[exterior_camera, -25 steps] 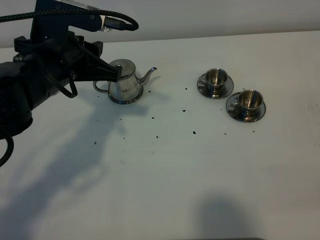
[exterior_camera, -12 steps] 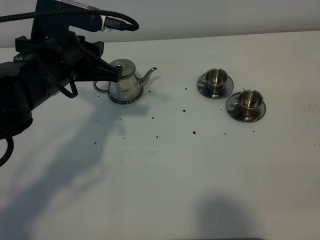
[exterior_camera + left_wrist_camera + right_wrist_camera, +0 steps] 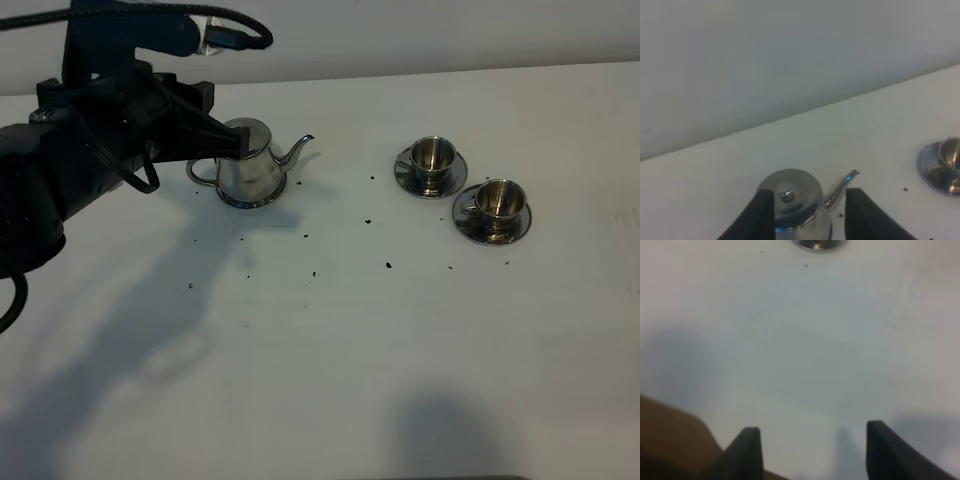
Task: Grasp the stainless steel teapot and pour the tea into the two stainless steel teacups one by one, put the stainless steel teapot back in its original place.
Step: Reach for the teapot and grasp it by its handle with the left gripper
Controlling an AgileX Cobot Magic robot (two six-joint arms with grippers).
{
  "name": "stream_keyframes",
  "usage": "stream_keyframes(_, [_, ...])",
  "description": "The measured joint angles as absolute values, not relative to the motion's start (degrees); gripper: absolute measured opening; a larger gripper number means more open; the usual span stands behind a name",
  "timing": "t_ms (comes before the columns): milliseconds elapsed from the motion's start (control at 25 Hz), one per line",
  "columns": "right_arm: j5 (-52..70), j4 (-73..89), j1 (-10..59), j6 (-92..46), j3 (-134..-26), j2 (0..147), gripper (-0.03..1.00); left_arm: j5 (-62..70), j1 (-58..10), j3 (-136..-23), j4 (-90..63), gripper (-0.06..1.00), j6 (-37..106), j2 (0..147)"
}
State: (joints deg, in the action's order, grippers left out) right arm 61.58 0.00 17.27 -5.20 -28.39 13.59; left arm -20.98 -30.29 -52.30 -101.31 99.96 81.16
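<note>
Your left tool [image 3: 809,192] is half open and grips nothing yet. The teapot [image 3: 790,205] sits on the table below its fingers [image 3: 757,215], spout [image 3: 842,184] pointing away.

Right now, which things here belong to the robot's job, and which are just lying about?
For the job: teapot, back cup, front cup.
Just lying about: dark crumbs scattered on the table.

A lab-like robot test bench: a black robot arm [image 3: 60,190] over a plain white table [image 3: 330,350], a blank wall [image 3: 765,60] behind the table, a steel teapot [image 3: 250,165] set out on it.
</note>
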Motion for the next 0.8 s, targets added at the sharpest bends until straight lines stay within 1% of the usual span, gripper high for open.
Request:
stream_keyframes(200, [61.58,0.00,9.31,-5.20,-28.39,13.59,0.45,-21.04,-30.29,-52.79,-100.23,0.37,96.87,81.34])
stream_keyframes(360, [61.55,0.00,2.64,-5.20,-28.39,13.08,0.45,-20.71,-30.29,-56.08,-99.60,0.37,95.68,83.99])
stream_keyframes(520, [61.36,0.00,-2.56,-5.20,-28.28,9.18,0.45,-19.02,-30.29,-60.24,-99.83,0.37,95.74,88.98])
stream_keyframes(680, [61.30,0.00,-5.44,-5.20,-28.28,3.87,0.45,-18.54,-30.29,-63.35,-101.45,0.35,96.41,92.79])
stream_keyframes(800, [61.30,0.00,-5.61,-5.20,-28.28,1.32,0.45,-17.19,-30.29,-64.60,-101.50,0.32,96.82,93.45])
